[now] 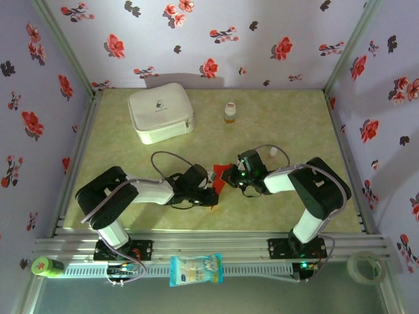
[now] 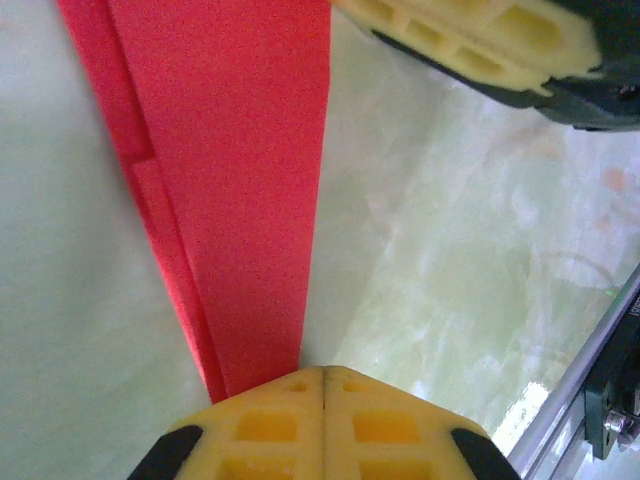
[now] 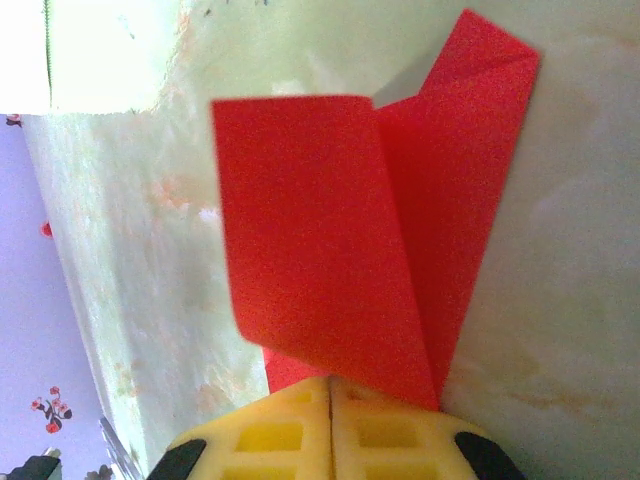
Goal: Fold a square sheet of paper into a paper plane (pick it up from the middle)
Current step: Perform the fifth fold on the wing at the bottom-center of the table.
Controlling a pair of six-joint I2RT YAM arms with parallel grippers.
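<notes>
my left gripper [image 2: 325, 378] is clamped on the red paper [image 2: 240, 180]; its yellow pads meet with no gap, and the narrow end of a long folded strip runs straight into them. my right gripper [image 3: 330, 385] is pinched shut on the same paper [image 3: 330, 250], where a curled flap and a creased pointed wing fan out from the pads. from above, the red paper [image 1: 221, 175] sits in front of the white zip case [image 1: 161, 112] and off to its right, toward the arm bases, held between my left gripper [image 1: 211, 191] and right gripper [image 1: 230, 175], which nearly meet. i cannot tell if it touches the table [image 1: 288, 124]. a small bottle [image 1: 229, 112] stands just right of the case, and a blue-and-white snack packet [image 1: 196, 269] lies well in front of it.
</notes>
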